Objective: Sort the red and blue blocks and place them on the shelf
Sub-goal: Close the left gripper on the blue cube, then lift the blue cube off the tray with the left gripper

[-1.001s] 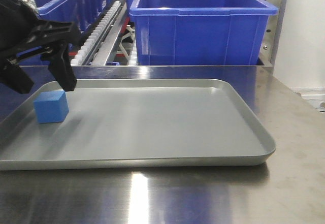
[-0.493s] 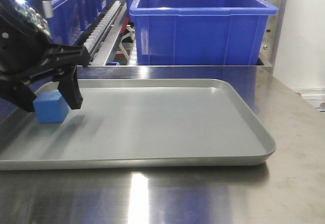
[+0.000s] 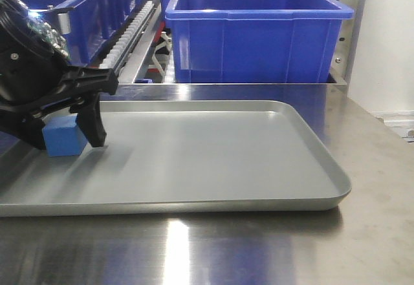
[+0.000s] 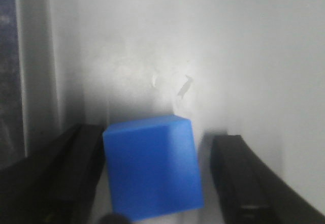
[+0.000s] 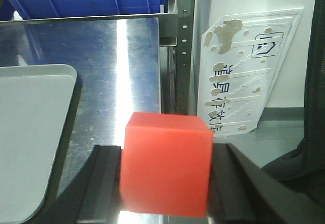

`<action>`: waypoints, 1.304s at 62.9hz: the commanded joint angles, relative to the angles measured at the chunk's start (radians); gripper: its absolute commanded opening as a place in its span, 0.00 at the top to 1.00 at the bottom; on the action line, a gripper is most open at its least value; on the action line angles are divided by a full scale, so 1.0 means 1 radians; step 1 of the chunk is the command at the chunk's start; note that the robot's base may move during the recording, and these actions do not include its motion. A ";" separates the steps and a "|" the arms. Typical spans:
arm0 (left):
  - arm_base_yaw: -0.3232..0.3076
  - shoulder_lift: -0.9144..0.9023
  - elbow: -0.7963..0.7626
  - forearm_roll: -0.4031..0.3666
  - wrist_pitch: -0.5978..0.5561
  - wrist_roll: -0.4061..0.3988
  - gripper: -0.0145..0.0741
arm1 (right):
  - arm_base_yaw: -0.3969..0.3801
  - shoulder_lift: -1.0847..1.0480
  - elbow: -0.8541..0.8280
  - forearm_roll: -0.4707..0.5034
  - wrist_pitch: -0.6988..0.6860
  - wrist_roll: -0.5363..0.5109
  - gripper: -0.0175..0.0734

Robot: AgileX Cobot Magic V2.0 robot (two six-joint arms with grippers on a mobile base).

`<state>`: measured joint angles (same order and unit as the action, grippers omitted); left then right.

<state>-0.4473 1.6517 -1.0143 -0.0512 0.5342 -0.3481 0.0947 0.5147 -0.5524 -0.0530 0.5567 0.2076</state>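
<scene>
Left hand [image 3: 68, 144] is down inside the grey tray [image 3: 194, 205], its two black fingers released and standing on either side of the blue block [image 3: 63, 137]. The wrist view shows one finger right against the block's side. The other finger stands just clear of the block, with a strip of tray floor showing between them, so nothing is gripped. The blue block sits flat on the tray floor, close to the tray's left rim and toward its far edge.

Right hand [image 5: 167, 193] is clenched on the red block [image 5: 166, 165], both fingers pressed to opposite faces. It holds the block above the steel counter [image 5: 127, 82], just off the tray's right rim, whose rounded far corner shows at the left of that wrist view.

Beyond the tray's far rim stands the shelf [image 3: 129, 33], its white roller rails running away from the tray. A large blue bin [image 3: 259, 39] rests on it, directly behind the tray's right half, and another blue bin [image 3: 71, 7] sits behind the tray's left end.
</scene>
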 commanded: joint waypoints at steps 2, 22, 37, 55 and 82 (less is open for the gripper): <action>-0.006 -0.037 -0.031 -0.007 -0.015 -0.018 0.47 | -0.007 -0.001 -0.027 -0.010 -0.079 -0.003 0.75; -0.004 -0.082 -0.031 0.014 0.004 -0.018 0.70 | -0.007 -0.001 -0.027 -0.010 -0.079 -0.003 0.75; 0.040 -0.210 -0.068 0.081 0.043 -0.018 0.70 | -0.007 -0.001 -0.027 -0.010 -0.079 -0.003 0.75; 0.171 -0.467 -0.054 0.091 0.032 -0.013 0.70 | -0.007 -0.001 -0.027 -0.010 -0.079 -0.003 0.75; 0.237 -0.848 0.292 0.091 -0.078 -0.011 0.70 | -0.007 -0.001 -0.027 -0.010 -0.079 -0.003 0.75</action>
<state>-0.2135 0.8686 -0.7481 0.0375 0.5498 -0.3566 0.0947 0.5147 -0.5524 -0.0530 0.5567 0.2076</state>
